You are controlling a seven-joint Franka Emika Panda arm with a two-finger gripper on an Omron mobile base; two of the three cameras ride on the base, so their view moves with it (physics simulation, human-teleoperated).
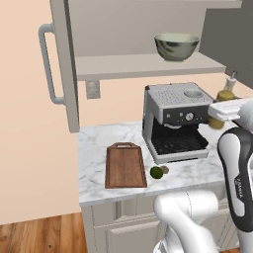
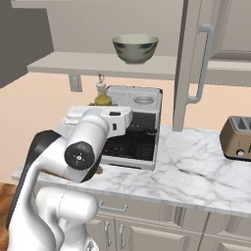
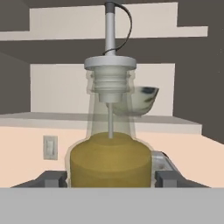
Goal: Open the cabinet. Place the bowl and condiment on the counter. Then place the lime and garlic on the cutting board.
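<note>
arm links [image 1: 236, 173]: glossy white, rounded tubes with bulging elbows
joint bands: dark grey to black where the links meet
joint cap [image 2: 79, 155]: round dark disc with small pale marks at its centre
lettering: faint grey word down the upright link, too small to read
hand [image 2: 100, 120]: white, boxy, flat-topped, behind the jaws
fingertips [image 3: 167, 178]: small grey blocks either side of the jaws' gap

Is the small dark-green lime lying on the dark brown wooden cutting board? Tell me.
No: the small dark-green lime lies on the white marble counter, just right of the dark brown wooden cutting board.
</note>
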